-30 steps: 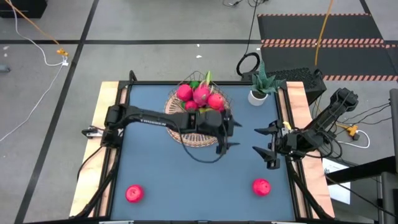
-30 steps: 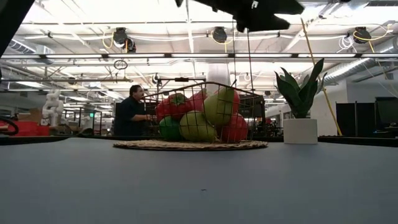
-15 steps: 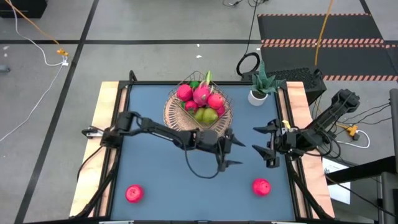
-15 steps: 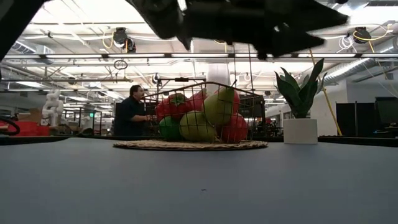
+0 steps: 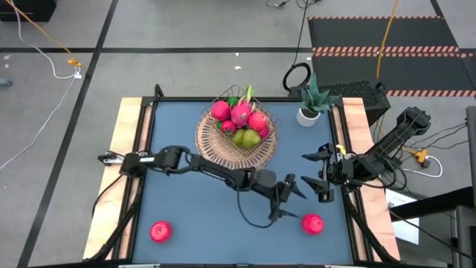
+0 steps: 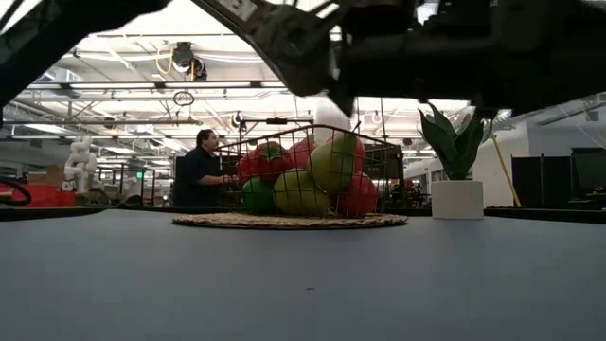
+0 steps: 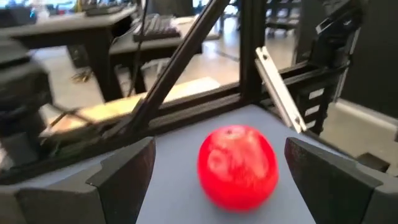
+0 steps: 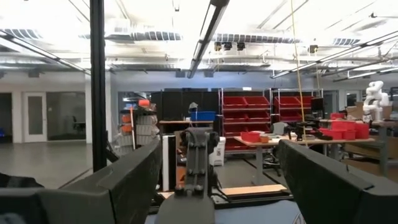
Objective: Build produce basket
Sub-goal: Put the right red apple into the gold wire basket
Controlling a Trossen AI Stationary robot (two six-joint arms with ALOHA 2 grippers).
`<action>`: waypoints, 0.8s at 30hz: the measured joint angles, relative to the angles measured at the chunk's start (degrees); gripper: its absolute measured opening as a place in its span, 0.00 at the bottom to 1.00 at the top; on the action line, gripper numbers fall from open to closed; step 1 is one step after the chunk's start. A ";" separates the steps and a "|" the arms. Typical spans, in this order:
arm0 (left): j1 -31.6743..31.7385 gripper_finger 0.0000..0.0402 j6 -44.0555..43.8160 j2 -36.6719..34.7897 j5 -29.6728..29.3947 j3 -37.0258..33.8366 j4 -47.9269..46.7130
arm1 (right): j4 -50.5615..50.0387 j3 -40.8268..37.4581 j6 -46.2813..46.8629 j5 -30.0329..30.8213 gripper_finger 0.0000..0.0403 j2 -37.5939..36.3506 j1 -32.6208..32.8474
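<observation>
Left wrist view shows the left gripper (image 7: 214,171) with jaws spread wide and empty, the red fruit (image 7: 237,165) lying just ahead between them, untouched. Right gripper (image 5: 318,176) waits open at the table's right edge.

No legible text, labels, brand marks, numbers or signs in any view; the distant room fixtures are too small to read.

One basket (image 5: 216,141) sits on the surface (image 5: 186,201), holding three pink-red fruits (image 5: 239,114), two yellow-green ones (image 5: 246,138) and a green one. Two red fruits lie loose on the surface, one (image 5: 161,231) near the left front corner and one (image 5: 313,222) near the right front. One potted plant (image 5: 310,104) stands at the back right. Two arms are in view.
</observation>
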 joint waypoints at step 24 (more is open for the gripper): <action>-2.73 0.88 -1.28 21.73 -0.03 30.55 -7.49 | -3.24 0.00 2.68 0.06 0.78 0.00 -3.14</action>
